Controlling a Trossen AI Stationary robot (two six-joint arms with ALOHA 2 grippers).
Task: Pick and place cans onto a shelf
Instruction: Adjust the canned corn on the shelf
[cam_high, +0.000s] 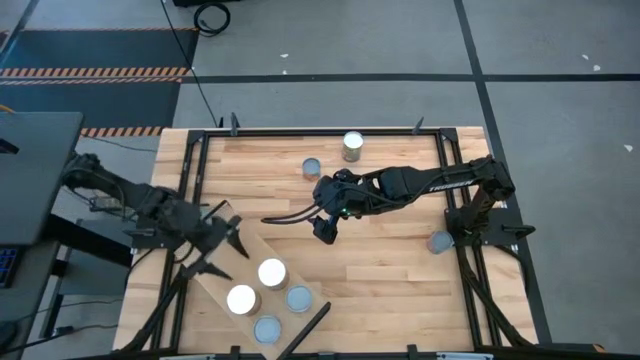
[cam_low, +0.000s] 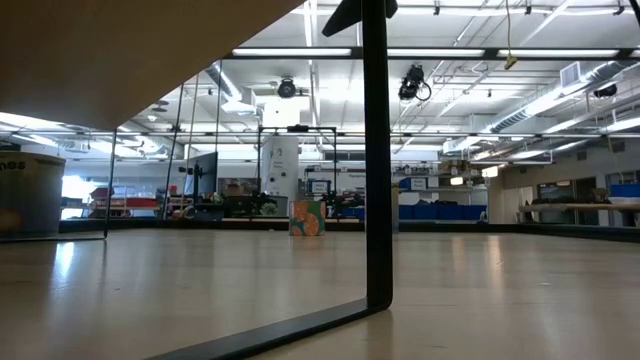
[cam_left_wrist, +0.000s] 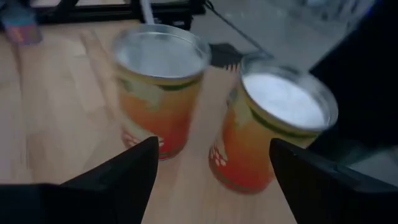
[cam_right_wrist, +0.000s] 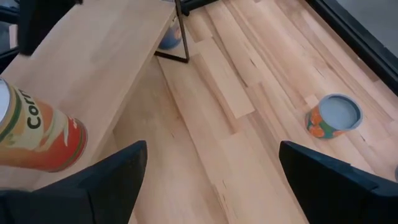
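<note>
The shelf (cam_high: 225, 278) is a pale plank lying slantwise at the table's near left, raised on dark bar legs (cam_low: 377, 150). Several cans stand upright on it: two white-topped with orange labels (cam_high: 272, 272) (cam_high: 242, 298) and two grey-blue-topped (cam_high: 299, 298) (cam_high: 267, 329). My left gripper (cam_high: 228, 255) is open over the shelf's far end, and the two white-topped cans (cam_left_wrist: 160, 93) (cam_left_wrist: 273, 130) stand just ahead of its fingers. My right gripper (cam_high: 323, 235) is open and empty above the table's middle, beside the shelf (cam_right_wrist: 93, 68). The low view shows only a tip of my right gripper, at its top edge.
A short grey-blue-topped can (cam_high: 312, 167) (cam_right_wrist: 334, 116) and a taller silvery-topped can (cam_high: 352, 146) stand on the tabletop near the far edge. Another can (cam_high: 438, 242) stands at the right edge by the right arm's base. A dark frame borders the table.
</note>
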